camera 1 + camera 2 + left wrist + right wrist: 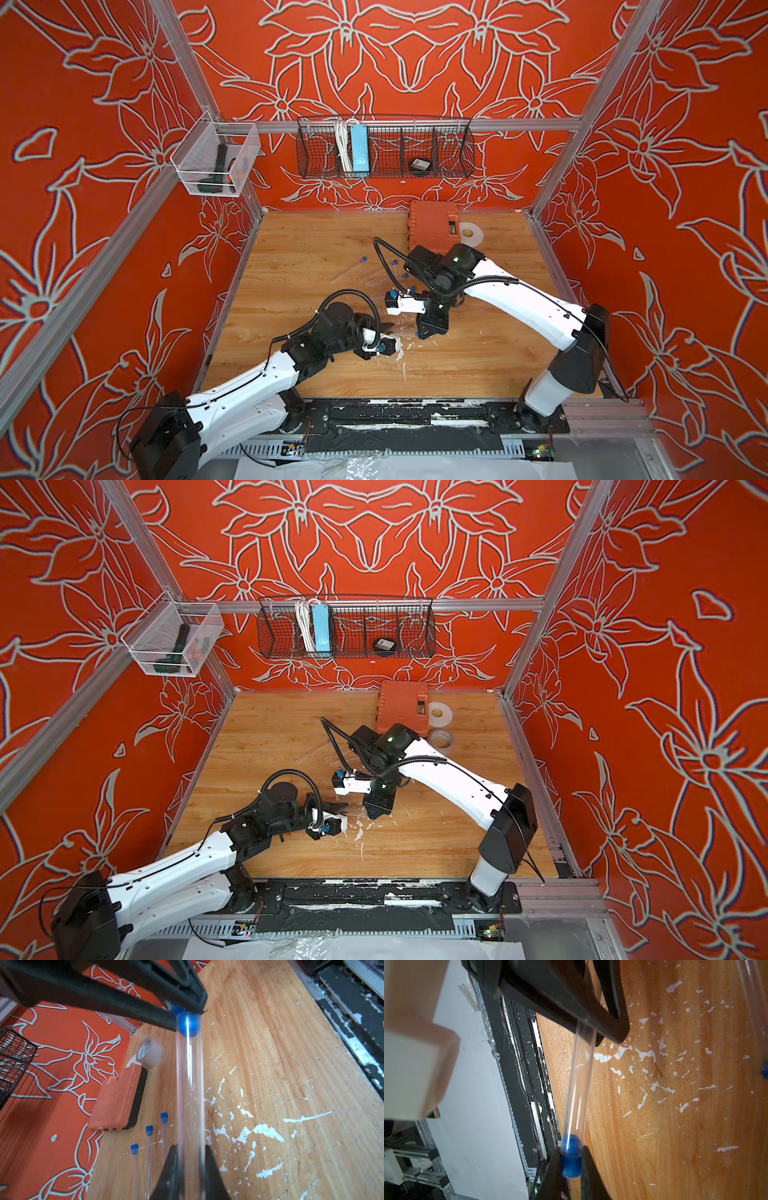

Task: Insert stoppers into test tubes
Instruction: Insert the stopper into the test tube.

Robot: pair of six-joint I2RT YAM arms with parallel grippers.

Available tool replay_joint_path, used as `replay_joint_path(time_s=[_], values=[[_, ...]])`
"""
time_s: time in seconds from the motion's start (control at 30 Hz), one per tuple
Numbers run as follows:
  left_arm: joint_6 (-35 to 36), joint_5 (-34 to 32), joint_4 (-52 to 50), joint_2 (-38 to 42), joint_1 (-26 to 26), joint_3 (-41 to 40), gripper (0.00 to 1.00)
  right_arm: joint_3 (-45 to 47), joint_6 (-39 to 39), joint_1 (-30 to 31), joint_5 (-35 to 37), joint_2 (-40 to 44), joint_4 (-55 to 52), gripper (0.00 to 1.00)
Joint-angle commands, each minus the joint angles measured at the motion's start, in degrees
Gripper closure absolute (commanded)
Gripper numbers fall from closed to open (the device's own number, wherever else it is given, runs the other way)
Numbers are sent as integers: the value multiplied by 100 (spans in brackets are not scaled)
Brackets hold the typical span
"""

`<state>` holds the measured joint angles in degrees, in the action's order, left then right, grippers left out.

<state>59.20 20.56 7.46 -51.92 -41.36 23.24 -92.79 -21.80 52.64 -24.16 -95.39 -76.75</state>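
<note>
Your left gripper point(191, 1153) is clamped narrowly round a slim, clear, smooth-walled test tube point(190, 1084), with its matte black fingers point(170, 1174) pressing the glassy cylinder from both sides near one end. Your right gripper point(571, 1154) is closed tight on a small bright blue stopper point(571, 1159). It is a rubbery-looking plug, and its rounded nose sits inside the tube's mouth while its thicker collar stands outside between the fingers. The two grippers meet over the middle of the wooden worktop point(299, 249), somewhat nearer its front edge, where the scratched grain is spattered with white paint flecks point(268, 1132). You cannot tell whether the tube touches the wood. In the left wrist view, three more clear capped tubes point(149, 1128) lie flat, side by side and close together, each with a blue plug in its end. They rest between the grippers and the far edge. A ribbed orange plastic tool case point(432, 226) sits against the far edge, right of its middle. A flat, pale roll of tape point(471, 233) lies just beside the case, toward the right edge.
</note>
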Motion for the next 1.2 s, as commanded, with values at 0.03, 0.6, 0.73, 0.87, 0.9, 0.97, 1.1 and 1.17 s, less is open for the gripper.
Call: replay_joint_path(time_s=[0.03,0.6,0.73,0.87,0.9,0.97,1.1,1.17], values=[[159,1264,1857,103,-469,237,100,128,-25,113,-495,157,3711,73],[-3342,-39,3439,710,-328,-919,100,1806,5823,-1401,195,3856,3624,45],[-4250,-215,3642,704,-319,-861,100,2108,7757,-1774,-1289,3843,4487,51],[-5035,-269,3938,645,-311,-831,100,1770,7930,-1845,-2378,3485,4590,46],[-5163,-263,4011,616,-311,-815,100,1715,7987,-1841,-2654,3367,4684,44],[-5347,-232,4189,555,-311,-793,100,1727,8184,-1834,-3000,3215,4893,44],[-5539,-133,4518,409,-311,-711,100,1770,8316,-1819,-3393,3033,5158,54],[-5589,-94,4592,329,-311,-658,100,1756,8373,-1784,-3535,2967,5289,57]])
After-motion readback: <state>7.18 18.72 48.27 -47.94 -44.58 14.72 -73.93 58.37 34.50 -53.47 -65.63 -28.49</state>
